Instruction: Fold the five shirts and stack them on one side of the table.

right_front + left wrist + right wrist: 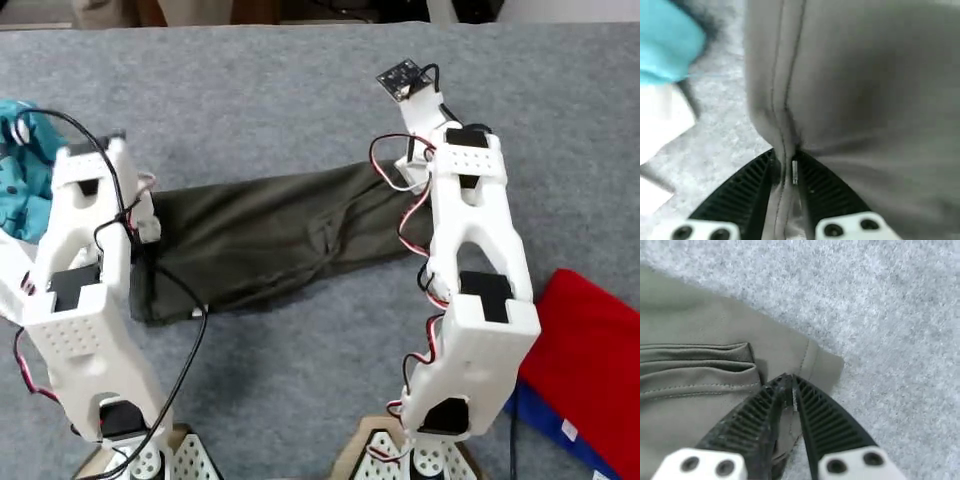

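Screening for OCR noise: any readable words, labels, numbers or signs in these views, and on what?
No text reads in any view.
White tag on the blue cloth: too small to read.
White scrap, maybe a tag, at the olive shirt edge: too small to read.
Small circuit board: markings too small to read.

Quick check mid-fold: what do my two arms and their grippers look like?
Both arms are white plastic with black motors: left arm, right arm. Red, black and white cables loop along them. Left gripper and right gripper have black ribbed fingers on white bases.
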